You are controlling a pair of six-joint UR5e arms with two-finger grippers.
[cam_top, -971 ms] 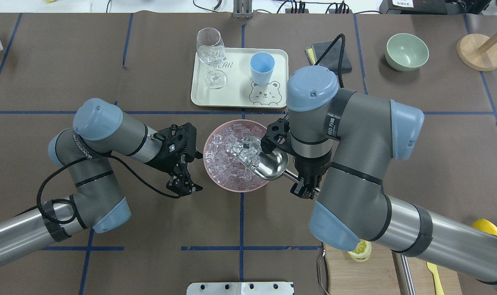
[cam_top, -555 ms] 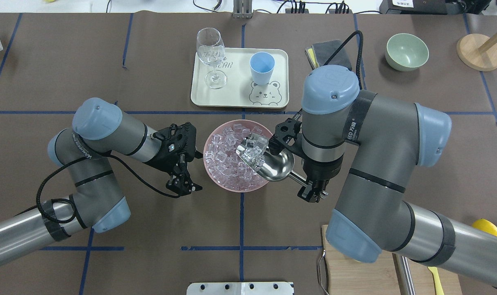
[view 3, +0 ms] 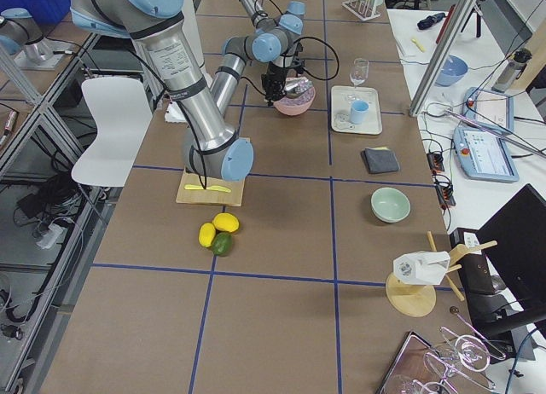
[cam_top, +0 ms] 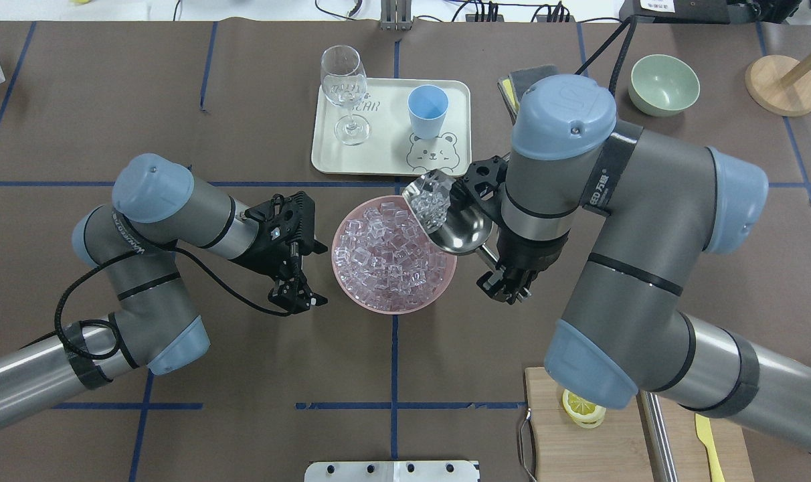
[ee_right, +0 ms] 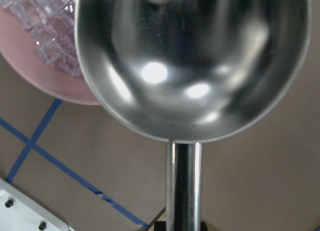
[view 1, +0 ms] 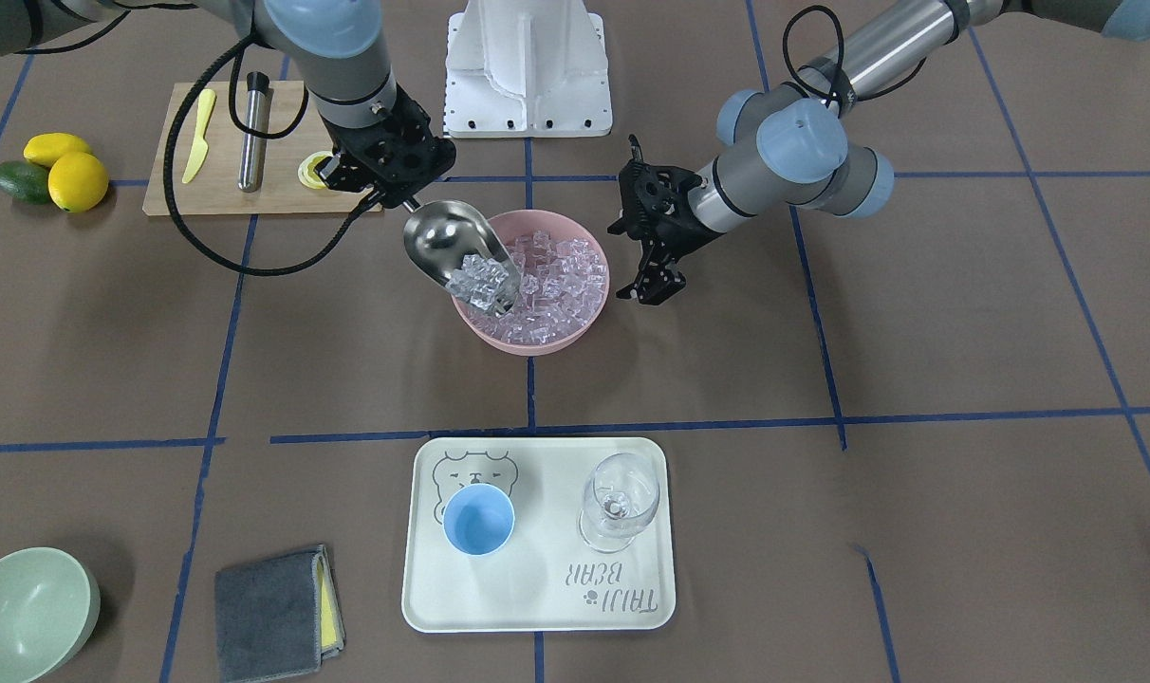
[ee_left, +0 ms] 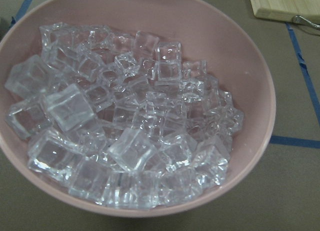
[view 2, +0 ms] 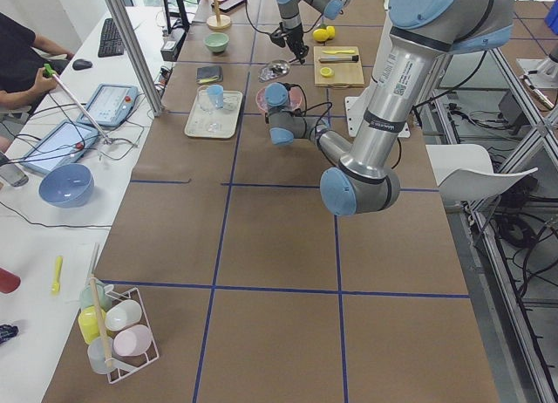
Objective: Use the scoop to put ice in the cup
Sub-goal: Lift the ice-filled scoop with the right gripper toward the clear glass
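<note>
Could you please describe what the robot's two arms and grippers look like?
The left arm and right arm match: silver tubes, grey joints, light-blue caps, black lettered bands, black cables. The left gripper and right gripper are black with two fingers.

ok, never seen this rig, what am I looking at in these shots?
Two robot arms at a brown table, each ending in two-finger jaws. Views: one camera above and behind the robot, one facing it across the table, one at each table end, one on each wrist. The right arm has its jaws shut on the handle of a steel scoop loaded with ice, above the edge of a pink bowl holding more. The left arm hovers beside the bowl, jaws empty. Farther out: a tray with a light-blue cup and a wine glass.
</note>
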